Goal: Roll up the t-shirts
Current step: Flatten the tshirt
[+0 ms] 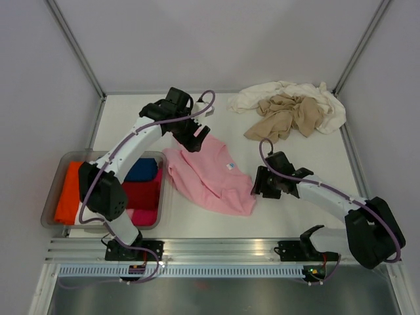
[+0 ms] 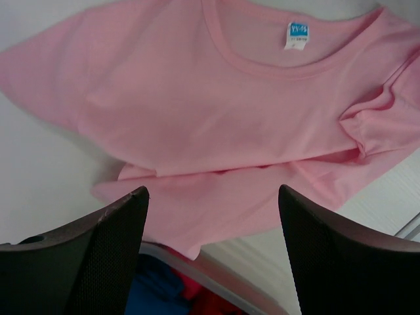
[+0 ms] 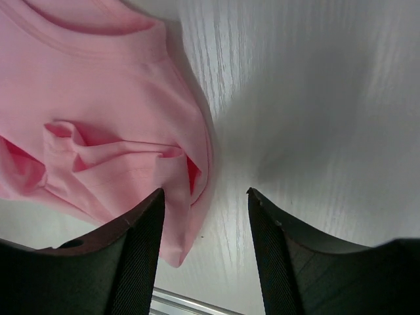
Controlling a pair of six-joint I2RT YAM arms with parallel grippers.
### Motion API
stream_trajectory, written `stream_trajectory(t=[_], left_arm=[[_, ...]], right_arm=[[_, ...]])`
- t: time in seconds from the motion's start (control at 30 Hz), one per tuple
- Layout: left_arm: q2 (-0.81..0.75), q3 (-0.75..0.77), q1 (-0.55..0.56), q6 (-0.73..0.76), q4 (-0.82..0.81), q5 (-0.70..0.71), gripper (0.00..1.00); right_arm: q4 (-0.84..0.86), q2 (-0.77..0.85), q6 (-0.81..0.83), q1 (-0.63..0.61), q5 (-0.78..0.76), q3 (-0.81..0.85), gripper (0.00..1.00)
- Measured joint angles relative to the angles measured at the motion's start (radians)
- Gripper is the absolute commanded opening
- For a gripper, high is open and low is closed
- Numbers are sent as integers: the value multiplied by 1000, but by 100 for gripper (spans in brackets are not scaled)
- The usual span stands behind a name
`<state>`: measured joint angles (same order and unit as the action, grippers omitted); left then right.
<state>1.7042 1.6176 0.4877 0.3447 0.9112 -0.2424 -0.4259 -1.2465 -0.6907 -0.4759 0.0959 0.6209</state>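
The light pink t-shirt (image 1: 209,176) lies crumpled on the white table, its neck label up. It also shows in the left wrist view (image 2: 216,111) and the right wrist view (image 3: 98,111). My left gripper (image 1: 197,140) is open and empty above the shirt's far left edge (image 2: 211,190). My right gripper (image 1: 257,186) is open low at the shirt's right edge; a folded sleeve tip lies between its jaws next to one finger (image 3: 205,191). The cream-white t-shirt (image 1: 289,90) and tan-beige t-shirt (image 1: 283,118) lie heaped together at the back right.
A clear grey plastic tray (image 1: 111,155) stands at the left, holding orange, blue, red and pink rolled cloths; its rim shows under the left gripper (image 2: 216,272). A metal rail (image 1: 216,249) runs along the near edge. Walls enclose the table.
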Motion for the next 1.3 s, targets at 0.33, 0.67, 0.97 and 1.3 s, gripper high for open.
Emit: stream_trajectory(t=[0.33,0.67,0.97,1.3], left_arm=[[-96,-58,-61,1,34,5,85],[-126,-129,-55,3,36,-13,72],[11,-202,107,7,6,-36,76],[152,-190,10,-4,-51,-30,59]], right_arm=[[207,-175,-58,-90,13,-9,0],[-17,126,56,93,-124,101,0],[-143,193,195,259,-165,172,0],[-195,192,248,302,-185,161,0]])
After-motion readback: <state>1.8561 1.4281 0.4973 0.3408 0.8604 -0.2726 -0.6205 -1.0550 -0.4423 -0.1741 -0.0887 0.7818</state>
